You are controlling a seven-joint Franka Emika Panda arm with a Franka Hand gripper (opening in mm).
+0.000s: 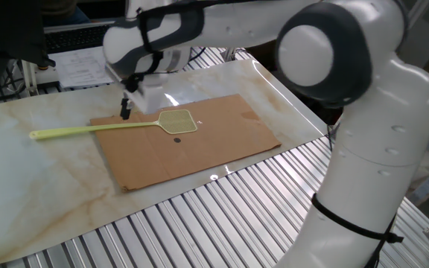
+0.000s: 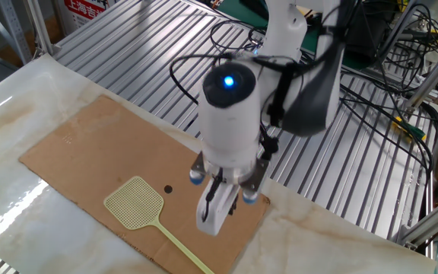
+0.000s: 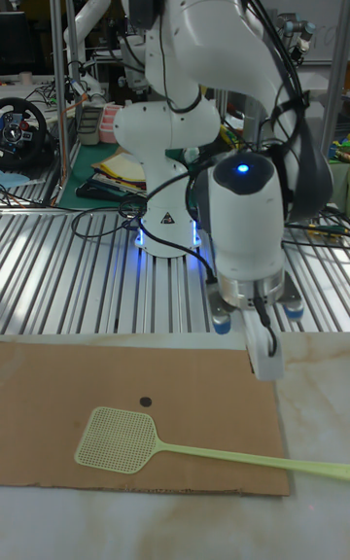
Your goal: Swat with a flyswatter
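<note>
The pale yellow-green flyswatter (image 1: 176, 121) lies flat, its mesh head on the brown cardboard sheet (image 1: 199, 145) and its thin handle (image 1: 73, 131) reaching left onto the marble table. A small dark spot (image 1: 177, 139) marks the cardboard beside the head. My gripper (image 1: 125, 110) hangs well above the cardboard's far left corner, a little behind the handle and apart from it, holding nothing. Its dark fingertips read as one small shape. In the other fixed view the wrist hides the fingers, and the swatter head (image 2: 134, 202) lies to its left. The tall fixed view shows the head (image 3: 117, 438) and gripper (image 3: 264, 362).
Papers and a keyboard (image 1: 80, 37) lie beyond the table's far edge. Ribbed metal slats (image 1: 222, 216) border the marble top on the near side. Cables and green gear (image 2: 386, 68) crowd the area behind the arm's base.
</note>
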